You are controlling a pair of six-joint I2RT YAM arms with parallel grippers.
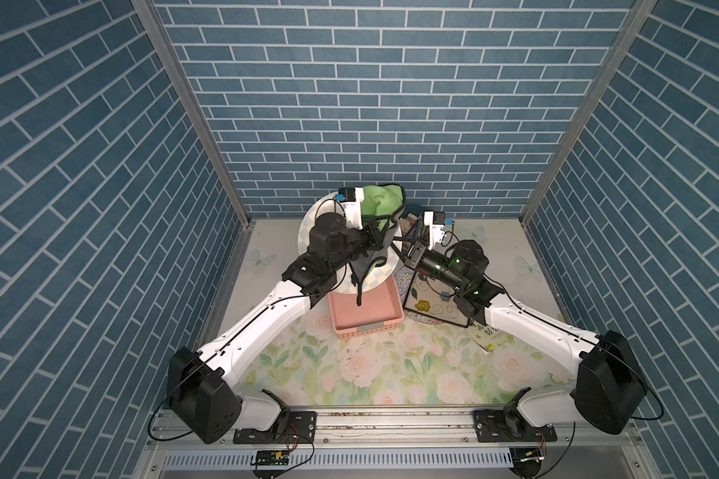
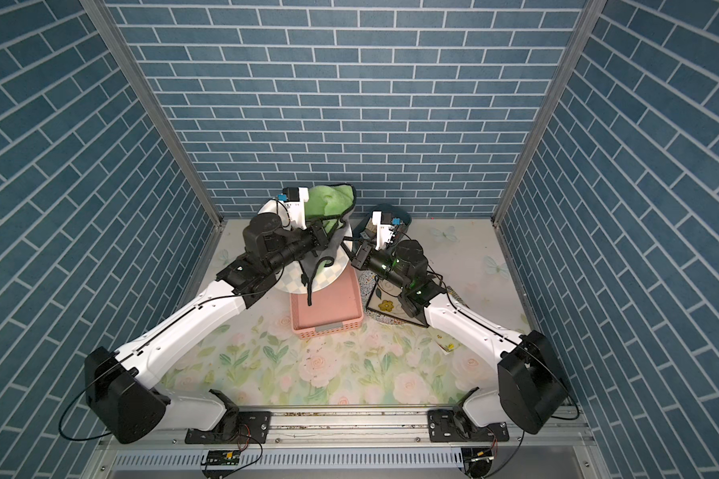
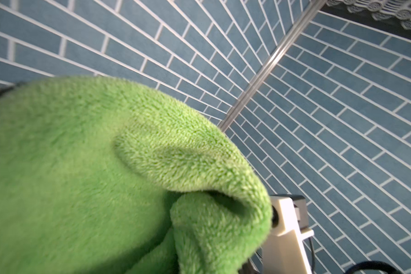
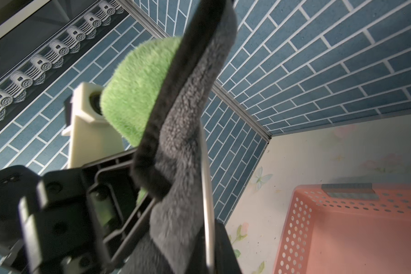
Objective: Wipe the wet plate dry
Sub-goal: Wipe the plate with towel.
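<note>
The left claw (image 1: 369,239) is clamped shut on a bunch of cloth (image 1: 382,202), whose grey back lies against the plate (image 1: 313,226); the right claw (image 1: 405,251) is closed on the plate's rim from the side facing the left claw, so the plate hangs tilted on edge in the air between the two; that hold looks like the weak point, a narrow pinch on a wet, likely slick rim, and a hard push from the left claw could pivot the plate or slide it out; the basket (image 1: 366,319) sits below both claws and might catch it, but a plate swinging sideways could miss it and hit the desk (image 1: 349,365); a loose end of the cloth dangles under the left claw over the basket and could snag there; the cloth is wadded, so a small patch may do the wiping and leave wet areas; the cloth also fills the left wrist view, hiding any slip from it.
</note>
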